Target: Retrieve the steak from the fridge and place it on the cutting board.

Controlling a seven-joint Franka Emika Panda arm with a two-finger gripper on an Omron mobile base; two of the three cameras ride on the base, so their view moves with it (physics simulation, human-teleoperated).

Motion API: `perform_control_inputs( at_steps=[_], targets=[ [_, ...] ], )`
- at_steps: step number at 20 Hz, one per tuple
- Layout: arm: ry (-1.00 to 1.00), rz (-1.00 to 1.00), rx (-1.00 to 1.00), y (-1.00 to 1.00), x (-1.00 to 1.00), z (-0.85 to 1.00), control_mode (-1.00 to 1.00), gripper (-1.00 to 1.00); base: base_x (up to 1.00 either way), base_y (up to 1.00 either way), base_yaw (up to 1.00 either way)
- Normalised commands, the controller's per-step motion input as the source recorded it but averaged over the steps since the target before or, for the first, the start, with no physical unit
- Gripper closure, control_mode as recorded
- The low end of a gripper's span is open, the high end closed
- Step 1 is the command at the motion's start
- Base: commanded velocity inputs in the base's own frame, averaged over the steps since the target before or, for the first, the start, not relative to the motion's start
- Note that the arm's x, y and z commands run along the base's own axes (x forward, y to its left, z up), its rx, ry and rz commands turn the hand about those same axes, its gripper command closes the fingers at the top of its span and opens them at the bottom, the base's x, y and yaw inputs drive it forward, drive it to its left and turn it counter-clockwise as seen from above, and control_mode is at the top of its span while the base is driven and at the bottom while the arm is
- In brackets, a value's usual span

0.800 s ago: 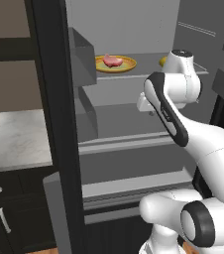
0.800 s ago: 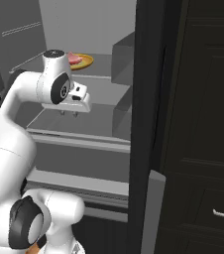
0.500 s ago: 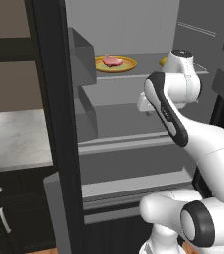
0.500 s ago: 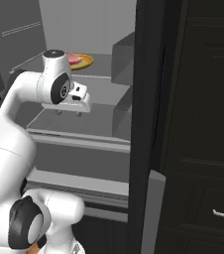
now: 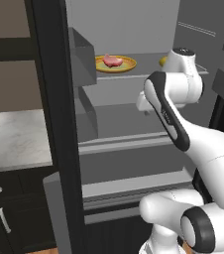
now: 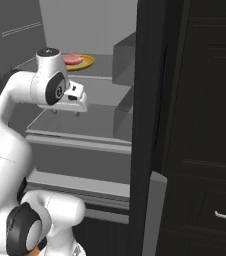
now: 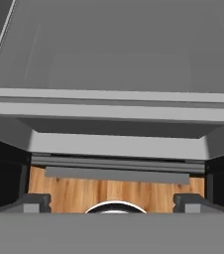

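The steak (image 5: 112, 61) is pink-red with paler pink edges, on a yellow plate (image 5: 128, 65). The fridge (image 5: 129, 114) has a black frame, with light grey walls and grey shelves within. At far left, the counter (image 5: 16, 140) is mottled pale grey over black cabinets (image 5: 15, 223). The floor (image 7: 114, 192) is orange-brown wood grain.

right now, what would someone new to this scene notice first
The big white robot arm reaching into the open fridge, its open gripper hanging over a middle shelf with nothing in it. Next the eye goes to the pink-red steak lying on a yellow plate on the shelf above, behind and above the hand. At the far left of the left base view, a pale marble counter stands beside the fridge's black frame.
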Motion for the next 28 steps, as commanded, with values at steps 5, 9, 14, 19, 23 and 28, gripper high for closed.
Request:
perform_control_inputs(
  at_steps=[5, 9, 14, 19, 23, 28],
  targets=[
    [-0.16, 0.00, 0.00, 0.13, -0.19, 0.53, -1.00, -1.00, 0.00, 0.00, 0.00],
    [-0.22, 0.00, 0.00, 0.10, -0.25, 0.70, -1.00, -1.00, 0.00, 0.00, 0.00],
    [-0.34, 0.00, 0.00, 0.04, -0.46, 0.43, -1.00, -1.00, 0.00, 0.00, 0.00],
    [-0.37, 0.00, 0.00, 0.07, -0.42, 0.49, -1.00, -1.00, 0.00, 0.00, 0.00],
    [-0.31, 0.00, 0.00, 0.03, -0.31, 0.46, -1.00, -1.00, 0.00, 0.00, 0.00],
    [-0.24, 0.00, 0.00, 0.00, -0.23, 0.58, -1.00, -1.00, 0.00, 0.00, 0.00]
  ],
)
